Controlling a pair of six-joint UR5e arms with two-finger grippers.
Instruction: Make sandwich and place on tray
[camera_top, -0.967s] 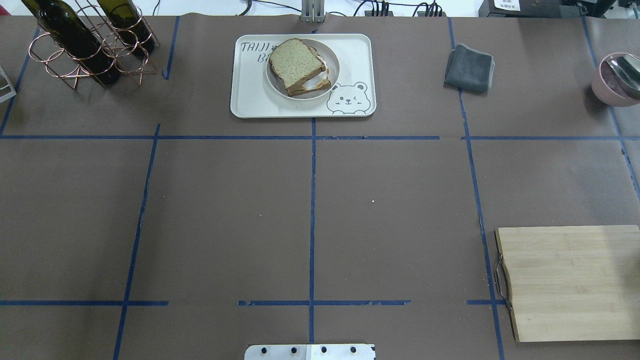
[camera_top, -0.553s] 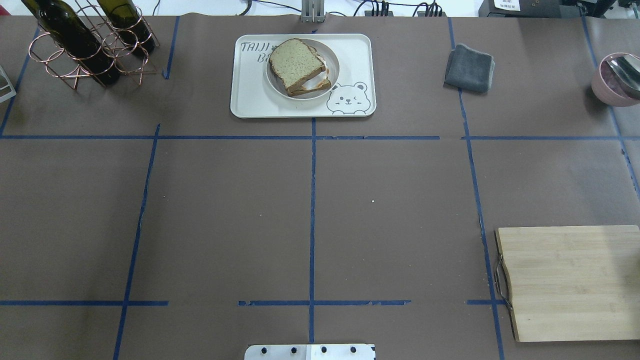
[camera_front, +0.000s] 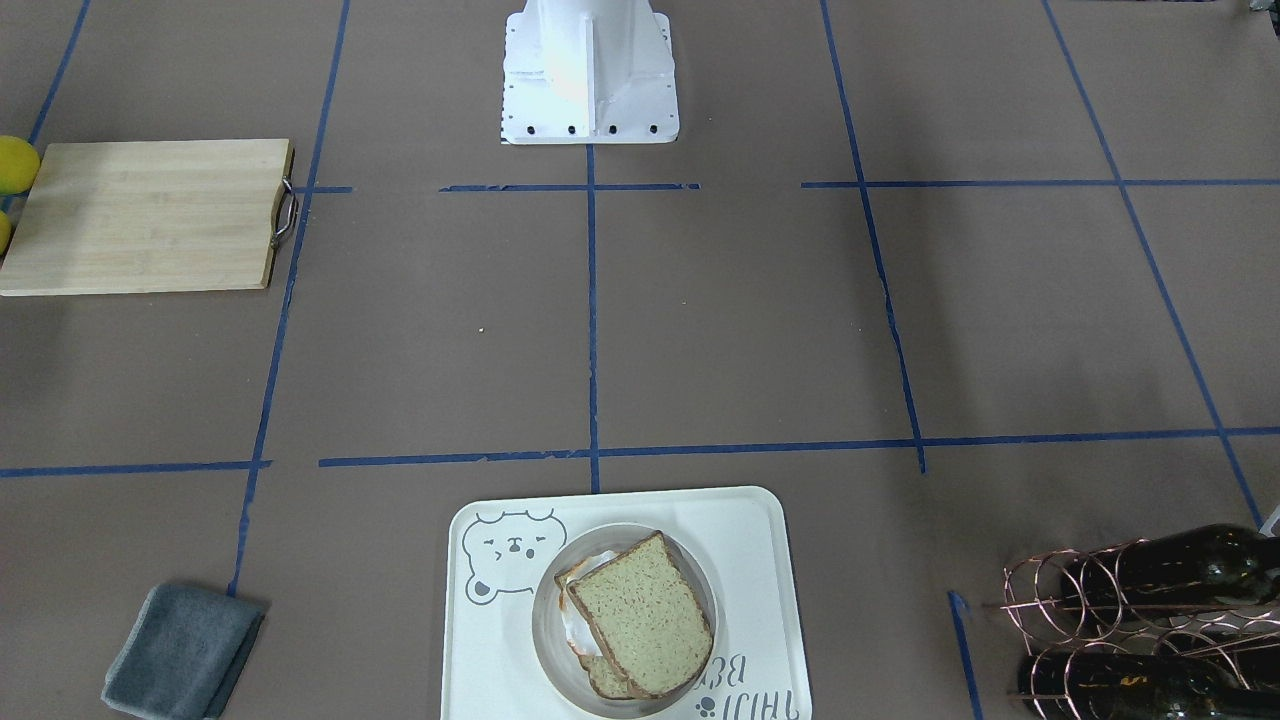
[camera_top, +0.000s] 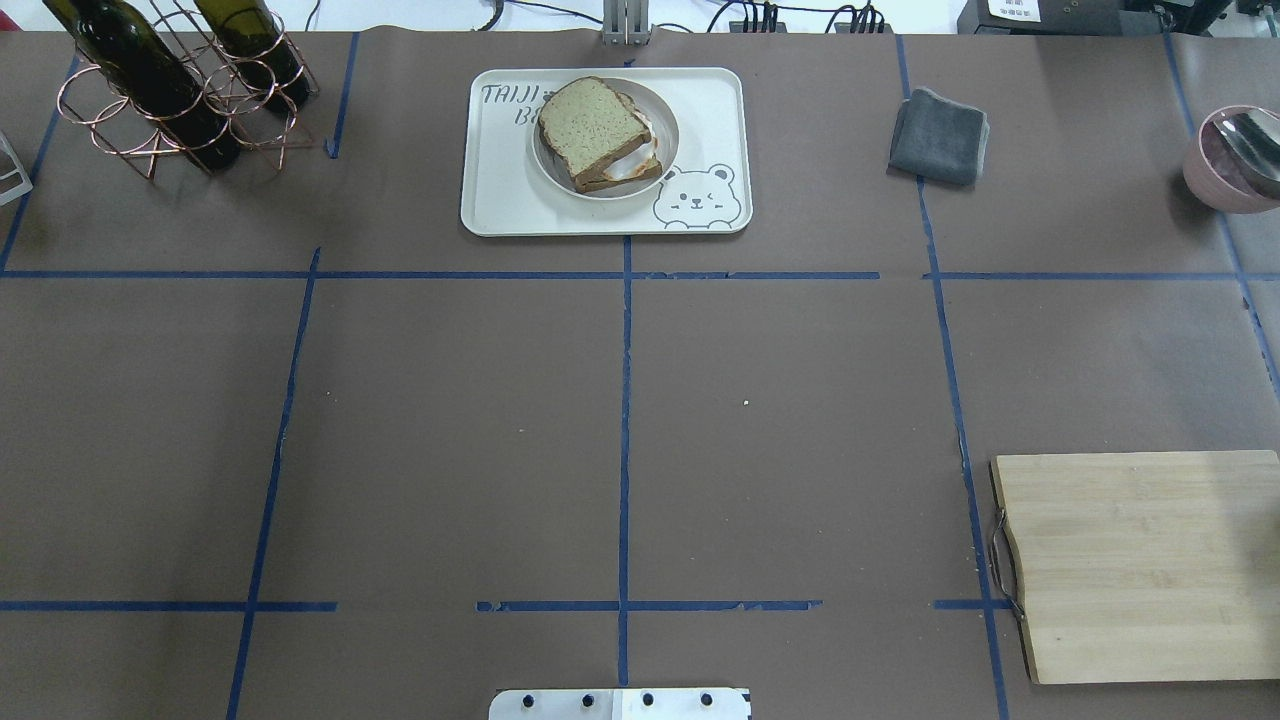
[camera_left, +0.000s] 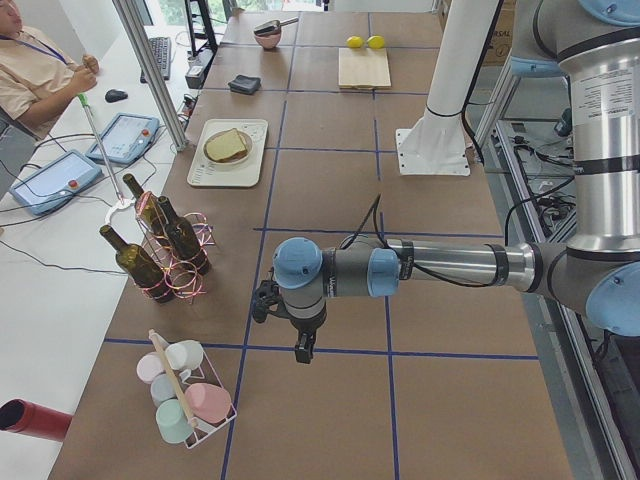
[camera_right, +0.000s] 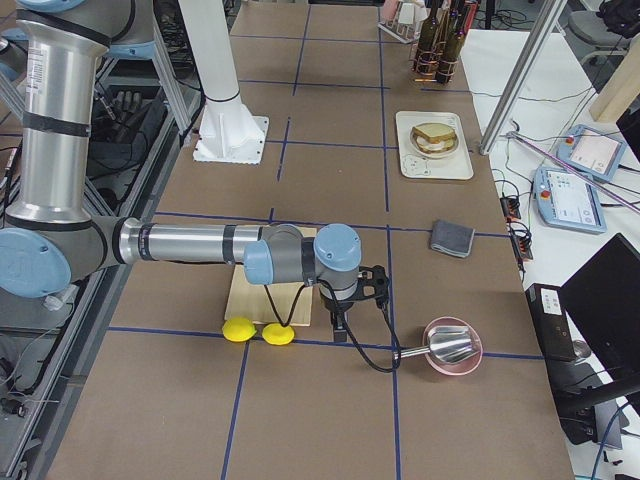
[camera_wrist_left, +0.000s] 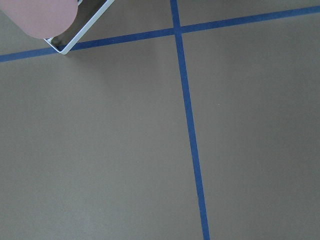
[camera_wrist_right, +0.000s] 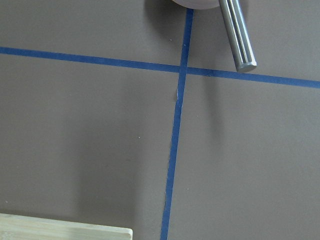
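Left pincer (camera_left: 300, 350) and right pincer (camera_right: 340, 328) hung idle, both empty, though whether open or shut I couldn't read; far from both, the sandwich (camera_top: 595, 125) sat plated on the tray (camera_top: 500, 190), so I judged the job finished.

You have a brown table (camera_top: 450, 420) gridded with blue tape (camera_top: 625, 420). On it sit the tray (camera_top: 500, 215) far middle, a grey cloth (camera_top: 938, 136) right of it, a cutting board (camera_top: 1140, 565) near right, a bottle rack (camera_top: 160, 110) far left and a pink bowl (camera_top: 1215, 185) far right.
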